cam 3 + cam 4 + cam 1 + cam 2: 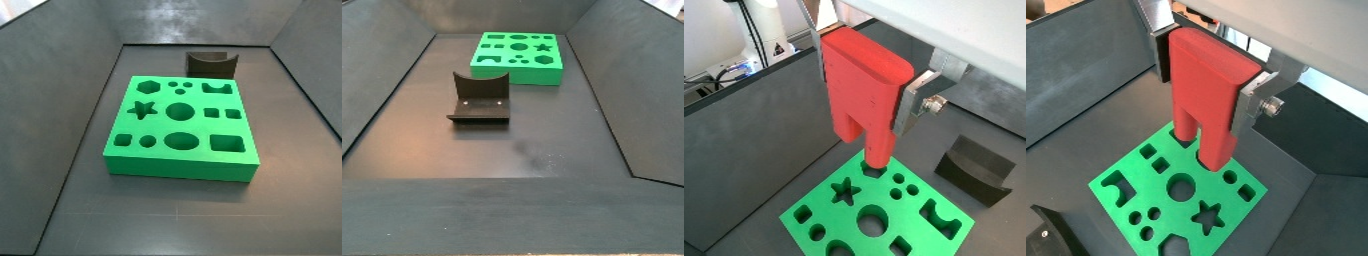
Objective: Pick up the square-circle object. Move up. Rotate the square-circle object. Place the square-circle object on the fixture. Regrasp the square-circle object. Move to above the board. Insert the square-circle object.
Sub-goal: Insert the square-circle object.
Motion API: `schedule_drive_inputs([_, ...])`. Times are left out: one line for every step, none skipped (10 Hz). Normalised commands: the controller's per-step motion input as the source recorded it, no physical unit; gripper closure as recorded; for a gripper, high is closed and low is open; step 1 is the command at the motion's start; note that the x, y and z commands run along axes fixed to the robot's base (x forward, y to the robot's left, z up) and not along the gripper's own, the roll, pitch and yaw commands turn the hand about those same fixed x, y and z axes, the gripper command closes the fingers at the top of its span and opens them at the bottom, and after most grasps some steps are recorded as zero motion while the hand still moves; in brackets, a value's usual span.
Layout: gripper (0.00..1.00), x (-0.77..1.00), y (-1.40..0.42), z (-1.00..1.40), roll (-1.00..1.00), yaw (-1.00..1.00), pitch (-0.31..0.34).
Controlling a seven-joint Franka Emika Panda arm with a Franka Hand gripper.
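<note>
In both wrist views my gripper point(867, 85) point(1207, 85) is shut on the square-circle object point(858, 95) point(1207, 100), a bright red peg held upright between the silver fingers point(914, 98) point(1253, 95). The peg's narrow lower end hangs over the board point(835, 212) point(1154, 197), a green slab with shaped holes, well above its surface. They do not touch. The fixture point(975, 165) point(1053, 235) stands beside the board. Both side views show the board point(187, 170) point(516, 77) and the fixture point(210, 62) point(480, 97), but neither the gripper nor the peg.
Dark sloping walls point(54, 110) point(616, 90) enclose the black floor point(516, 140) on all sides. In a wrist view, cables and white equipment point(744, 50) lie beyond one wall.
</note>
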Motion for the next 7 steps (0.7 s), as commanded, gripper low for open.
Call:
schedule_drive_inputs([1.00, 0.00, 0.00, -0.02, -0.03, 0.00, 0.000])
schedule_drive_inputs([1.00, 0.00, 0.00, -0.01, -0.02, 0.00, 0.000])
schedule_drive_inputs([1.00, -0.01, 0.00, 0.00, -0.01, 0.00, -0.010])
schedule_drive_inputs([1.00, 0.00, 0.00, -0.11, -0.03, 0.00, -0.010])
schedule_drive_inputs([1.00, -0.05, -0.15, -0.63, 0.02, 0.04, -0.033])
schedule_drive_inputs([1.00, -0.01, -0.30, -0.94, 0.15, 0.22, -0.053])
schedule_drive_inputs([1.00, 0.06, -0.31, -1.00, 0.06, 0.16, 0.000])
